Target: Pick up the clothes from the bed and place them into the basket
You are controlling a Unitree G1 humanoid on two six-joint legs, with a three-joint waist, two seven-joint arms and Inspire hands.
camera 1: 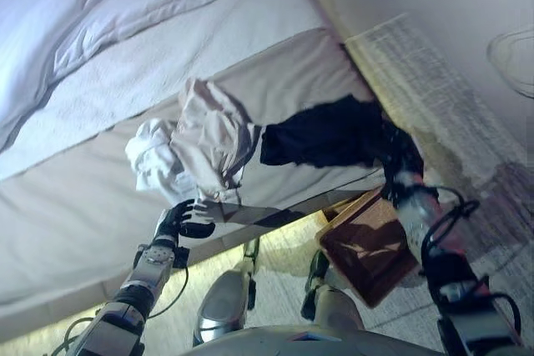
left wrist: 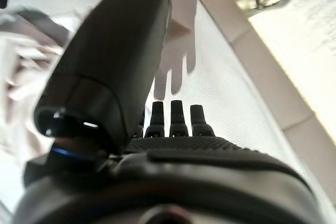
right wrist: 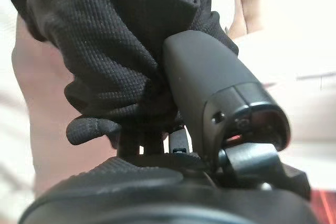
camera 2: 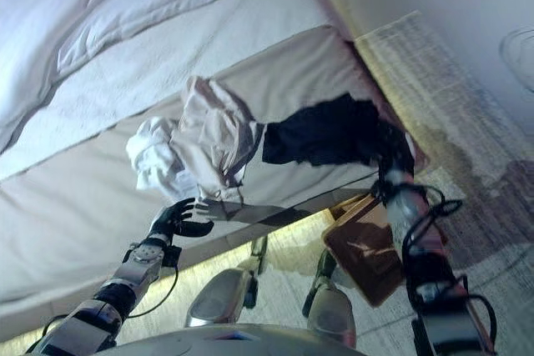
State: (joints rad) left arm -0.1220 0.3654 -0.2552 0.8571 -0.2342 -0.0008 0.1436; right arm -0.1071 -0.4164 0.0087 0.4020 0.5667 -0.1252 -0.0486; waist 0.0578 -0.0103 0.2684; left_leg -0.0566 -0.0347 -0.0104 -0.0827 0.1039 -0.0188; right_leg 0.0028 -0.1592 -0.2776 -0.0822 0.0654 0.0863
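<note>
Three clothes lie near the bed's [camera 1: 75, 206] front edge: a white garment [camera 1: 150, 158], a beige garment [camera 1: 209, 135] and a black garment [camera 1: 321, 135]. My right hand [camera 1: 400, 168] is at the black garment's right end, by the bed's corner. The right wrist view shows its thumb [right wrist: 210, 77] and curled fingers pinching the black knit cloth [right wrist: 115, 40]. My left hand [camera 1: 185, 221] hovers open at the bed's edge just below the beige garment, its fingers [left wrist: 178, 116] straight over the sheet and holding nothing. A brown basket [camera 1: 367, 248] stands on the floor below the bed's corner.
A white duvet [camera 1: 83, 6] covers the far part of the bed. A pale woven rug [camera 1: 425, 81] lies on the floor to the right of the bed, with a round object [camera 1: 513, 56] at the far right edge.
</note>
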